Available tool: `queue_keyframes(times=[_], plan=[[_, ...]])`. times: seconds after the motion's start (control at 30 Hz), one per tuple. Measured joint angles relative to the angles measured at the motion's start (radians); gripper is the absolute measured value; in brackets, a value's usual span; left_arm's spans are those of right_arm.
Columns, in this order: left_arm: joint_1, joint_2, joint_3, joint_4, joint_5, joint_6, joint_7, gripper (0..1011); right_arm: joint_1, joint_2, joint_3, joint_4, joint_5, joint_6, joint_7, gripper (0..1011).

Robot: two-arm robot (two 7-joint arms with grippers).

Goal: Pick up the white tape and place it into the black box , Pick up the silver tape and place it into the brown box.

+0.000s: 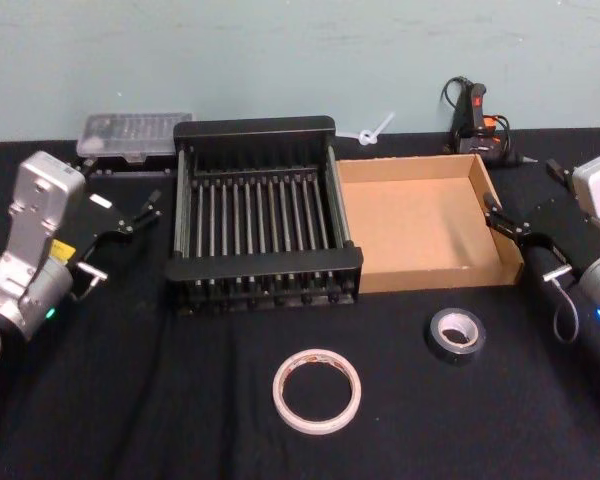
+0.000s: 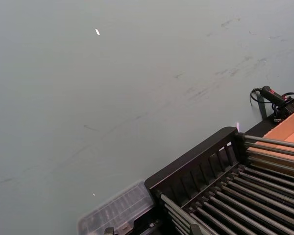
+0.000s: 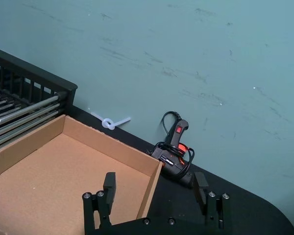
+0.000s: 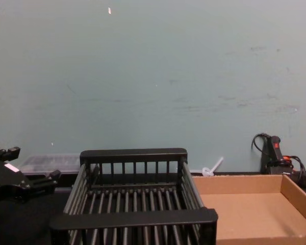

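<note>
Matt black cloth, brown cardboard, black plastic and grey metal rods.

The worktop [image 1: 180, 400] is covered in matt black cloth. The black box [image 1: 265, 135] looks like hard black plastic with a slight sheen on its thick rim, and its slats are smooth grey metal rods. The brown box [image 1: 420, 225] is plain, dull corrugated cardboard. The white tape [image 1: 317, 390] is a smooth pale ring, faintly glossy, with a paper-like core. The silver tape [image 1: 456, 335] has a dull grey, faintly shiny face and a pale core. A clear plastic case [image 1: 135, 135] lies far left. The left arm [image 1: 35, 235] has a brushed silver metal housing. The wall [image 4: 153, 76] is matt, scuffed pale green paint.
</note>
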Motion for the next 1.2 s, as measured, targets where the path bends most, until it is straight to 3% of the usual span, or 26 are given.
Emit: queue_keyframes(times=[1.2], plan=[[0.0, 0.0, 0.0, 0.0, 0.0, 0.0, 0.0, 1001, 0.0, 0.0, 0.0, 0.0, 0.0, 0.0, 0.0, 1003]])
